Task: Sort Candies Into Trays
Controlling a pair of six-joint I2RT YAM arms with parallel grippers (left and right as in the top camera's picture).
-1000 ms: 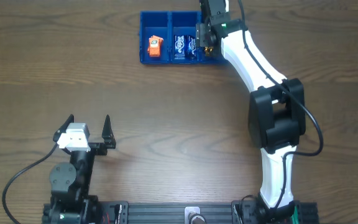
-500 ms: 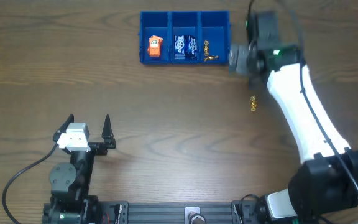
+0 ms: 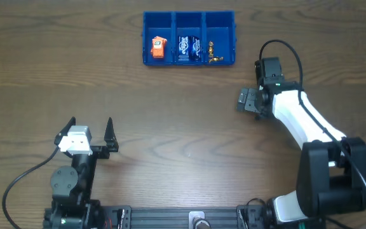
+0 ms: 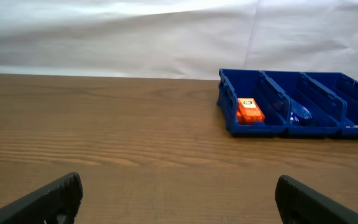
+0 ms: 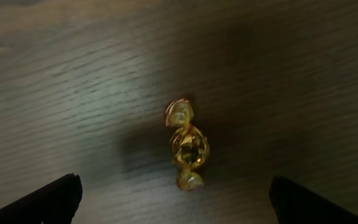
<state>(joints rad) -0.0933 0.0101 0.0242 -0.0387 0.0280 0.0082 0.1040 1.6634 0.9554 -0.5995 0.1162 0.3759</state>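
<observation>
A blue three-compartment tray stands at the table's far side. Its left bin holds an orange candy, the middle bin two blue candies, and the right bin gold candies. My right gripper hovers over the table in front of and to the right of the tray. It is open, with a single gold-wrapped candy lying on the wood between its fingers, untouched. My left gripper rests open near the front left, facing the tray and the orange candy.
Bare wooden tabletop surrounds the tray on all sides. A white backdrop rises behind the table's far edge. The arm bases and a black rail line the near edge.
My right gripper left the tray's right bin, where gold candies now lie, and swung back toward the front right. It now sits low over the gold candy on the table.
</observation>
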